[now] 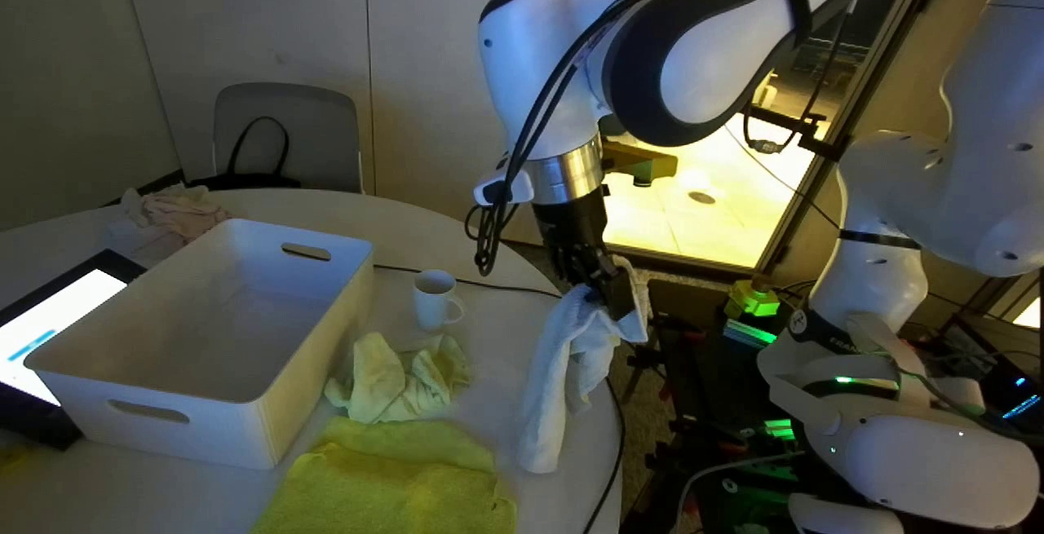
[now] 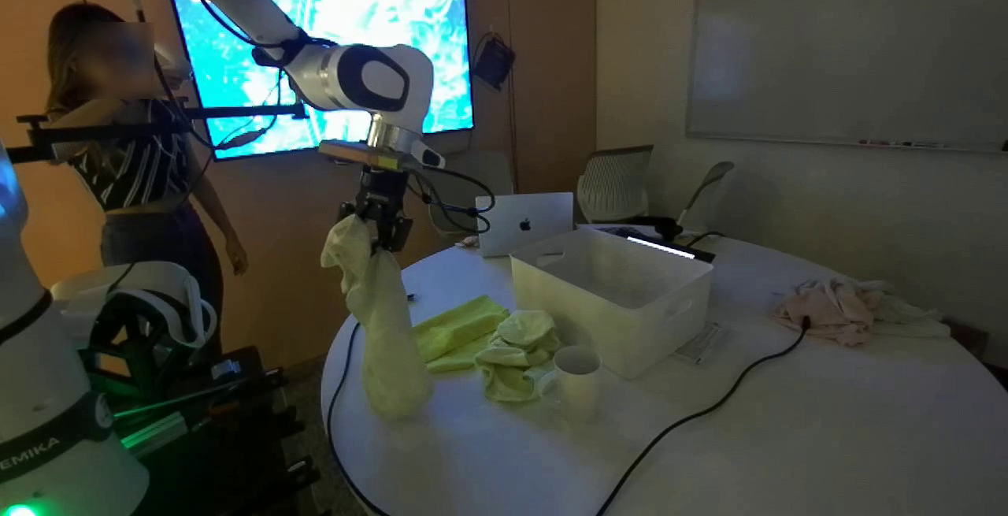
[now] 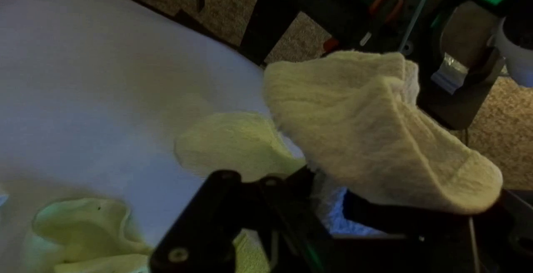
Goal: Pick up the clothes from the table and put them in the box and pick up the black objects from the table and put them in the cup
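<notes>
We see smooth, matt plastic on the box (image 1: 220, 436), fuzzy, matt cloth on the white towel (image 1: 546, 403) and yellow towel (image 1: 391, 485), a smooth cup (image 1: 432, 302) and table (image 2: 787, 437), 1 shiny metal ring (image 1: 567, 175) on the smooth plastic arm (image 1: 726, 69), and rough carpet (image 3: 512, 135).

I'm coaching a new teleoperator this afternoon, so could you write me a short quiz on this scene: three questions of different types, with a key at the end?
1. True or false: the white mug stands upright, outside the white plastic box.

2. Multiple choice: what color is the crumpled cloth near the mug? (a) pink (b) pale yellow-green (c) black

3. Fill in the blank: the end effector is closed on a ____.

Key: 1. True. 2. b. 3. pale towel.
</notes>
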`<state>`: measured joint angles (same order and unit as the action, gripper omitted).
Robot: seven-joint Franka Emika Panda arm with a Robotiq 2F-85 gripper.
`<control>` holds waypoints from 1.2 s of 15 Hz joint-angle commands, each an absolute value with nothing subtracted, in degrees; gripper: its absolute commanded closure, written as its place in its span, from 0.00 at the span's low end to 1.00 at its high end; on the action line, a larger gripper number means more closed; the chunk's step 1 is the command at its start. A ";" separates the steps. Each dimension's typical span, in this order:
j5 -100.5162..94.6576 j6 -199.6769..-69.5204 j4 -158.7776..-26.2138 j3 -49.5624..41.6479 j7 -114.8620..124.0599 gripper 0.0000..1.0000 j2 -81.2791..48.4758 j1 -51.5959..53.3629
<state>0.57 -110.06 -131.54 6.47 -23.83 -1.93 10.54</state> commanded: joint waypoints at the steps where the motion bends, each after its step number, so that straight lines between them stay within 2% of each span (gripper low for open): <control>1: 0.23 -105.26 -125.60 6.75 -27.55 0.99 -8.33 8.64; 11: -11.72 -105.32 -105.40 7.37 -26.96 0.98 -31.73 8.57; 18: -19.17 -111.97 -102.56 7.32 -23.60 0.97 -33.19 9.16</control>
<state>-17.83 -108.96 -103.10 6.93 -26.26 -34.43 9.05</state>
